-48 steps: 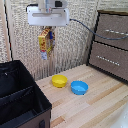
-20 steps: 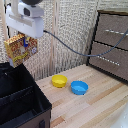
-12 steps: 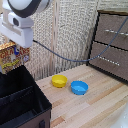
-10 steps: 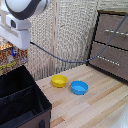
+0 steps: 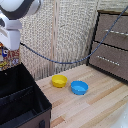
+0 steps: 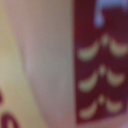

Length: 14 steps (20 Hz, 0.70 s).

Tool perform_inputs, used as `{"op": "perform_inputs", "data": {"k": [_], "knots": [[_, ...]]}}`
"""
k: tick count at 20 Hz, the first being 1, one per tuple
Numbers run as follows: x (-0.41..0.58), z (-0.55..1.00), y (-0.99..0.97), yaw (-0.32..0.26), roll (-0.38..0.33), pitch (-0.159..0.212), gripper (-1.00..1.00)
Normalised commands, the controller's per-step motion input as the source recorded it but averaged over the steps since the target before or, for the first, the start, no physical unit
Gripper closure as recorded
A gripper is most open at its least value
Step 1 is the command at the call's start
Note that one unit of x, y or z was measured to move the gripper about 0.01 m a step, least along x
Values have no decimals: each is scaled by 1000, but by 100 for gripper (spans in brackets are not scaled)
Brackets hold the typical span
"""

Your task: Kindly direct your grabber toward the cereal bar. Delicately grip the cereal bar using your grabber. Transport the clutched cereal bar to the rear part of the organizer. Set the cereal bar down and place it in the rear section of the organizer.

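Note:
The grabber (image 5: 7, 50) hangs under a white block at the exterior view's far left and is shut on the cereal bar (image 5: 7, 60). The bar is a yellow-orange packet with red and white print, hanging upright just above the rear part of the black organizer (image 5: 22, 97). The organizer's dividers and compartments show below it. The wrist view is filled by a blurred close-up of the cereal bar (image 6: 95, 70), dark red with yellow marks. The fingertips themselves are mostly hidden by the bar and the frame edge.
A yellow bowl (image 5: 59, 81) and a blue bowl (image 5: 79, 87) sit on the wooden table (image 5: 95, 107) to the exterior view's right of the organizer. A wooden drawer cabinet (image 5: 111, 45) stands at the far right. A woven screen (image 5: 60, 35) forms the back wall.
The arm has carried the cereal bar from above the bowls to the exterior view's left, and it now hangs over the organizer's rear part. The bowls have not moved.

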Motion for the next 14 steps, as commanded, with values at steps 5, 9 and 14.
{"op": "perform_inputs", "data": {"k": [5, 9, 14], "knots": [[183, -367, 305, -65, -41, 34, -100], [19, -61, 19, -16, -8, 6, -100], [202, 300, 0, -87, 36, 166, -100]]}}
